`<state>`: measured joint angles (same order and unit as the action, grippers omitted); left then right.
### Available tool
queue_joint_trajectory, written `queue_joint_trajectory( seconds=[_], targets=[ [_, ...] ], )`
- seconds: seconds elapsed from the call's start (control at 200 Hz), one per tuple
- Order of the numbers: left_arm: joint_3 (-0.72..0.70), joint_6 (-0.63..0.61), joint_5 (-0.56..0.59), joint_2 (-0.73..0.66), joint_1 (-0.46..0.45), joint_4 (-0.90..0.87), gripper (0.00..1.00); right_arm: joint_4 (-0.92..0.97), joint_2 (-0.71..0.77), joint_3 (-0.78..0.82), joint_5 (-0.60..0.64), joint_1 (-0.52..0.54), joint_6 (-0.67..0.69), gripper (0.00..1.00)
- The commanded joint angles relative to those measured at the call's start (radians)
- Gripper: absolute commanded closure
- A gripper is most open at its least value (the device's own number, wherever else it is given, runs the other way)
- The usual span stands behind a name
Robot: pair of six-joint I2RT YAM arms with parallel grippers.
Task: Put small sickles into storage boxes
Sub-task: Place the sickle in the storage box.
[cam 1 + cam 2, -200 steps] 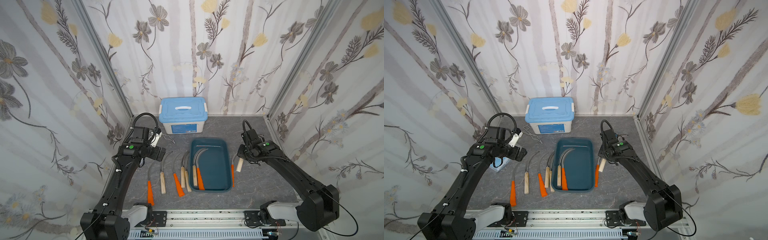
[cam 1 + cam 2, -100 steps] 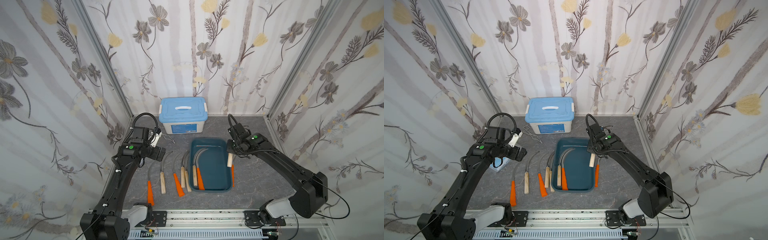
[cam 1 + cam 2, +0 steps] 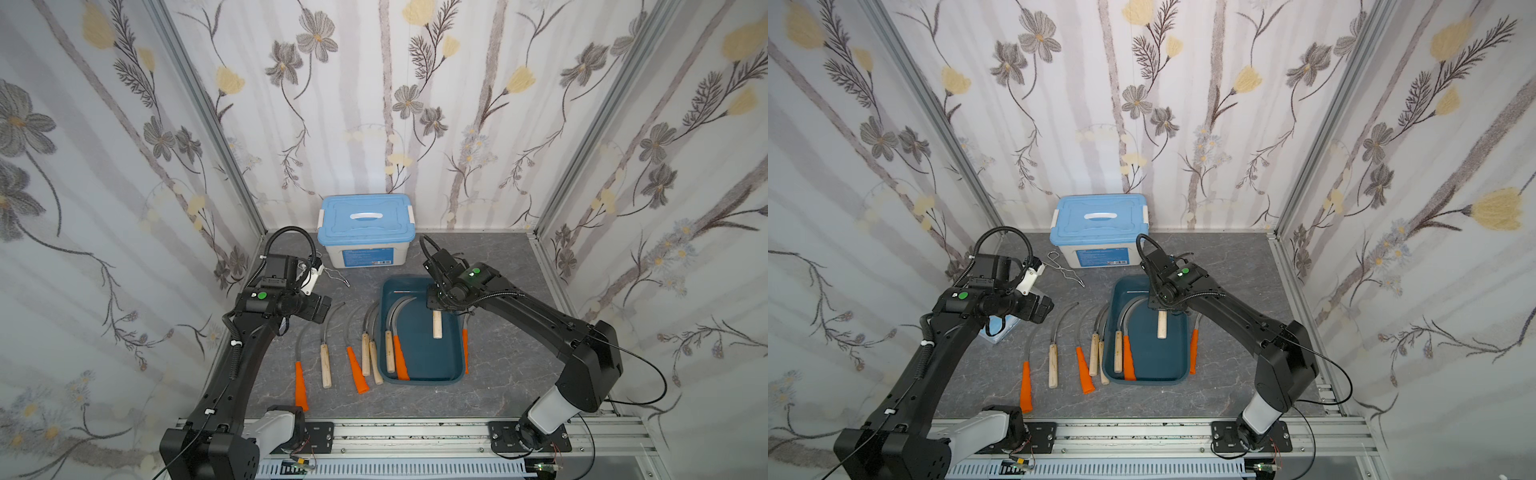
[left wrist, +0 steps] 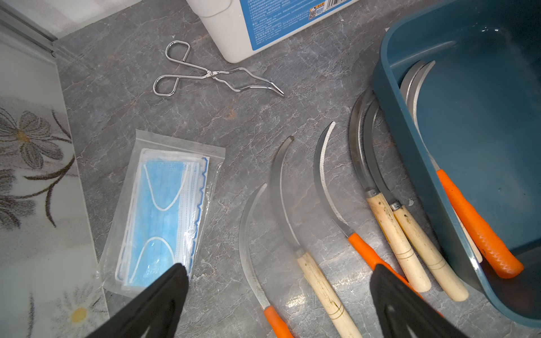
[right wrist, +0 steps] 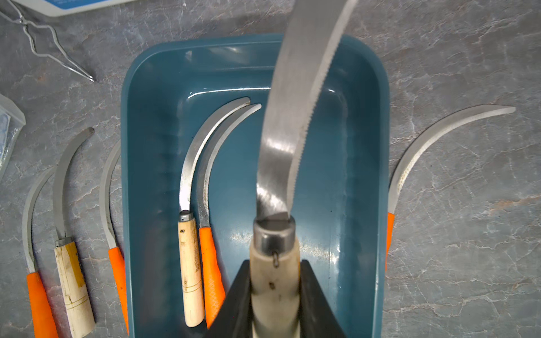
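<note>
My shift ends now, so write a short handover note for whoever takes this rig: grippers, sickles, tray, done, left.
Right gripper: fingers shut on a wooden-handled sickle, held above the teal tray, not released.
Left gripper: open, empty, above the table.
Done: two sickles lie in the tray.
Left: drop the held one; five sickles on the table on the tray's left-arm side, one orange-handled sickle on the other side.

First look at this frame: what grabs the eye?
The right tool is shut on a wooden-handled sickle over the teal tray, where two sickles already lie. Five more sickles sit in a row on the table beside the tray, under the open left tool.
</note>
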<state>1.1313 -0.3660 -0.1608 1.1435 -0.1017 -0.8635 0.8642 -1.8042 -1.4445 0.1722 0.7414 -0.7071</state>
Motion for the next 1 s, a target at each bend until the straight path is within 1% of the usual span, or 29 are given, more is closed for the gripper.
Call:
queue_joint_trajectory(
  seconds=[0.0, 0.07, 0.085, 0.17, 0.41, 0.729, 0.999],
  targets=[
    [0.002, -0.009, -0.01, -0.005, 0.0, 0.017, 0.0, -0.023, -0.026, -0.023, -0.009, 0.021, -0.021, 0.84],
    [-0.001, -0.008, -0.008, -0.008, 0.0, 0.017, 0.0, -0.023, -0.048, -0.038, -0.016, 0.025, -0.021, 0.84],
    [-0.002, -0.008, -0.008, -0.008, 0.0, 0.016, 0.0, -0.021, -0.053, -0.042, -0.015, 0.054, -0.021, 0.84],
    [-0.008, -0.008, -0.007, -0.014, 0.0, 0.014, 0.0, -0.017, -0.083, -0.065, -0.02, 0.078, -0.018, 0.84],
    [-0.027, -0.013, -0.007, -0.032, 0.002, 0.005, 0.0, -0.022, -0.17, -0.117, -0.04, 0.121, -0.007, 0.84],
    [-0.039, -0.016, 0.0, -0.045, 0.0, 0.001, 0.0, -0.032, -0.234, -0.108, -0.062, 0.154, 0.009, 0.85],
    [-0.044, -0.015, 0.001, -0.044, 0.001, 0.001, 0.0, -0.071, -0.259, -0.05, -0.106, 0.176, -0.012, 0.85]
  ],
)
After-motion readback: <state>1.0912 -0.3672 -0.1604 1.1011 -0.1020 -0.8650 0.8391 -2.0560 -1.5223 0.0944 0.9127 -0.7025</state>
